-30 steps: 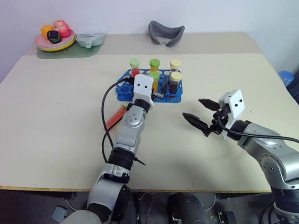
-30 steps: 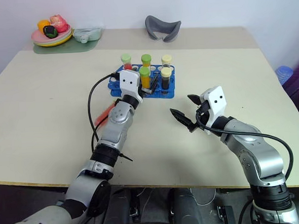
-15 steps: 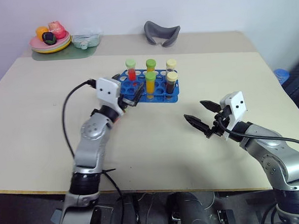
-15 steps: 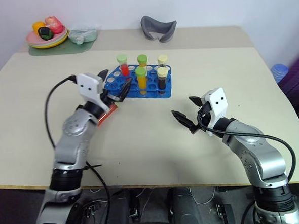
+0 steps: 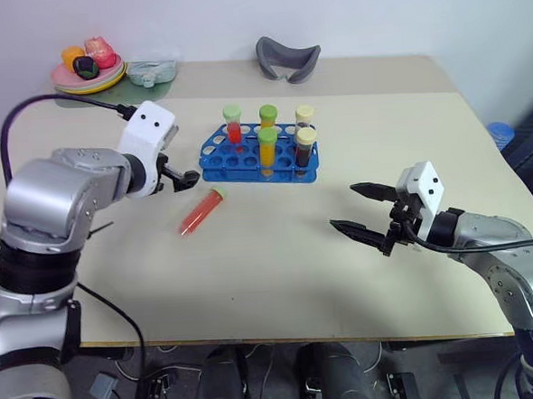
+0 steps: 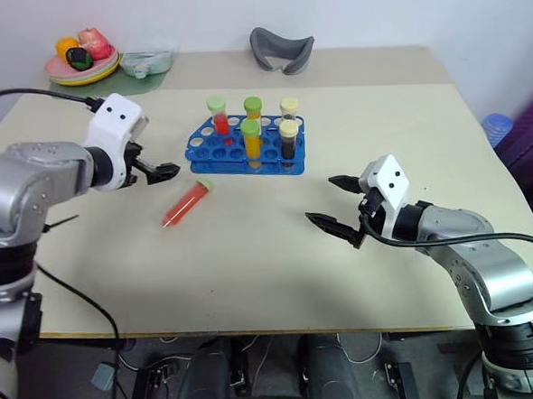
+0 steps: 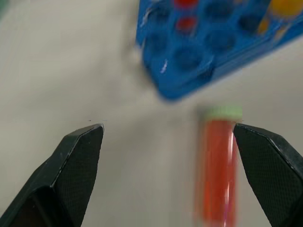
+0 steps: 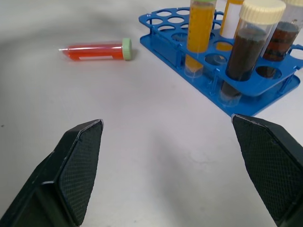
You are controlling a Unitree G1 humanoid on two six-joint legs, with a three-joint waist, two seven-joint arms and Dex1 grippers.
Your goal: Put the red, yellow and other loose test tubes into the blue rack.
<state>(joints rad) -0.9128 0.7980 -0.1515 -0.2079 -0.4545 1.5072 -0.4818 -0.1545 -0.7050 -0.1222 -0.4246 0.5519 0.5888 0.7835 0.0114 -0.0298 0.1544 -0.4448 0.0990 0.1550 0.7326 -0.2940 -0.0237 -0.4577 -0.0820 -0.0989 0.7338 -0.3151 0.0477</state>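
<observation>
The left tool (image 5: 182, 177), jaws spread and empty, has pulled back from the blue rack (image 5: 257, 164) to its nine o'clock side. That uncovers a red tube (image 5: 199, 212) lying flat on the matte beige counter (image 5: 279, 253), at the rack's seven o'clock, not yet racked. Five smooth, clear, capped cylinders already stand in the glossy plastic grid of round holes. At four o'clock, the right tool (image 5: 365, 213) hangs open, holding nothing.

Left pincer (image 5: 185, 177) now left of rack (image 5: 260, 162)
</observation>
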